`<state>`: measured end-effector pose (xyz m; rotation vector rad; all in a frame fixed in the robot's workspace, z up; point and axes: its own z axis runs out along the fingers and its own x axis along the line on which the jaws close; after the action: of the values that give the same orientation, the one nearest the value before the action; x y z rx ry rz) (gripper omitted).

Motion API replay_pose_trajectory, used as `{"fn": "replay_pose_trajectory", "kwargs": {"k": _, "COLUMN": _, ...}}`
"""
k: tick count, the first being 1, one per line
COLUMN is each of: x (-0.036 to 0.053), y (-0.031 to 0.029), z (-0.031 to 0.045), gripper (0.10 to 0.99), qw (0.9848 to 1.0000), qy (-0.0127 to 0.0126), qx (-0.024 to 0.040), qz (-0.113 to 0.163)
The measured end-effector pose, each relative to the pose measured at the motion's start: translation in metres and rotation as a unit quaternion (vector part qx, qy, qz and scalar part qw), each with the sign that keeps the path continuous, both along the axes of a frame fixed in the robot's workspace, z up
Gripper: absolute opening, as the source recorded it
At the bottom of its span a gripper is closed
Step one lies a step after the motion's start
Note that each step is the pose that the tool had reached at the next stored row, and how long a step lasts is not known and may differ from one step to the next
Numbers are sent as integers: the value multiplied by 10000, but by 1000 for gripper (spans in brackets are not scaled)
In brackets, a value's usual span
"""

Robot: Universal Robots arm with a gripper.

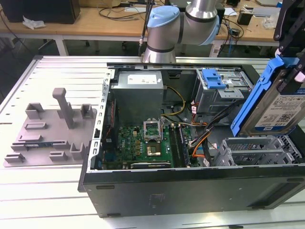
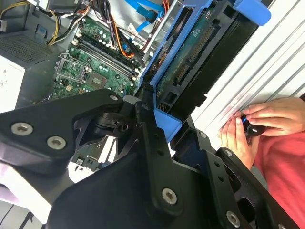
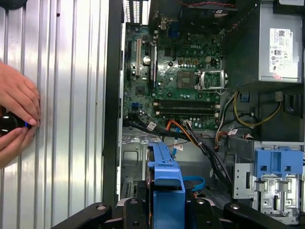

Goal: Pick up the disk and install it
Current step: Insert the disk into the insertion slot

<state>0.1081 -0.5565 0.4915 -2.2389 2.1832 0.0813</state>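
The disk, a silver drive with a white-and-blue label in bright blue carrier rails, hangs tilted at the exterior view's right, above the open computer case. It sits just over the silver drive cage without touching it. My gripper holds the disk at its upper end. In the second wrist view the black fingers are clamped on the blue rail of the disk. The first wrist view shows the blue carrier edge of the disk between the gripper links, over the case's drive area.
A grey tray with upright posts lies on the slatted table to the exterior view's left. A blue latch sits on the inner bay. The motherboard and cables lie below. A person's hands rest beside the case.
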Motion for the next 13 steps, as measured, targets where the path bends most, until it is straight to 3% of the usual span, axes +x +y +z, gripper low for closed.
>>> {"fn": "replay_pose_trajectory", "kwargs": {"k": 4, "x": 42, "y": 1, "z": -1, "gripper": 369, "qw": 10000, "qy": 0, "qx": 0, "qz": 5}}
{"fn": "replay_pose_trajectory", "kwargs": {"k": 13, "x": 48, "y": 17, "z": -13, "gripper": 369, "qw": 10000, "qy": 0, "qx": 0, "qz": 91}}
